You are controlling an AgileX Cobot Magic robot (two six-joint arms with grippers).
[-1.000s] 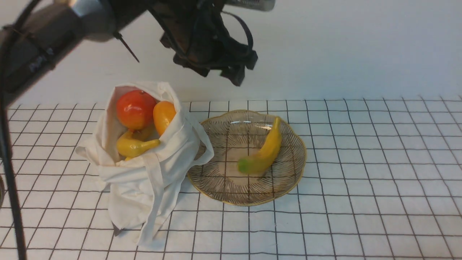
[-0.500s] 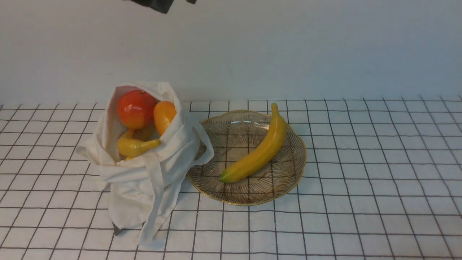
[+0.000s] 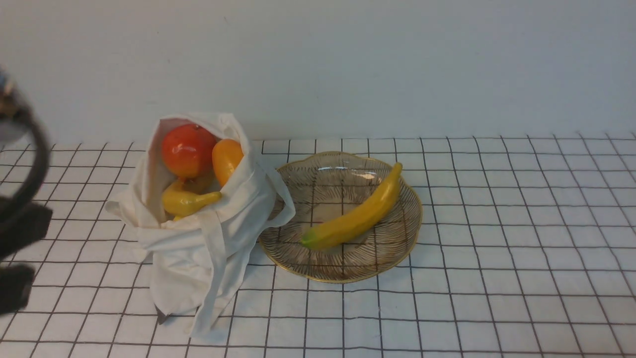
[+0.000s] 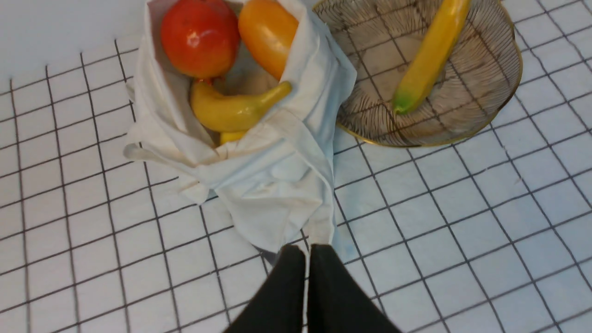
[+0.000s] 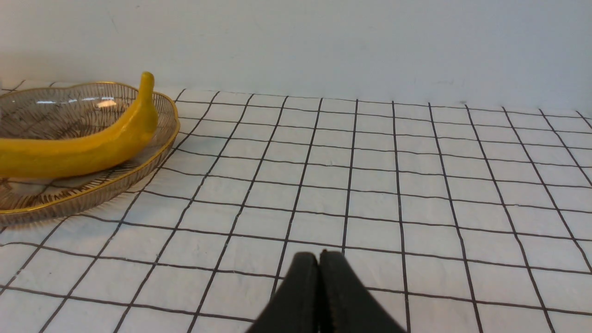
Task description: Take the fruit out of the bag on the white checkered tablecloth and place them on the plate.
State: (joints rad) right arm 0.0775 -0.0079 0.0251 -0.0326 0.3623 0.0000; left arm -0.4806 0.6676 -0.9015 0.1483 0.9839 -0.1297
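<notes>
We see a plain white wall (image 3: 397, 64) at the back. It runs straight across from side to side. It looks smooth and a little grey. The light is soft and even. Low down the wall gets a bit darker, like a soft shadow. A few tiny faint marks show on it.
</notes>
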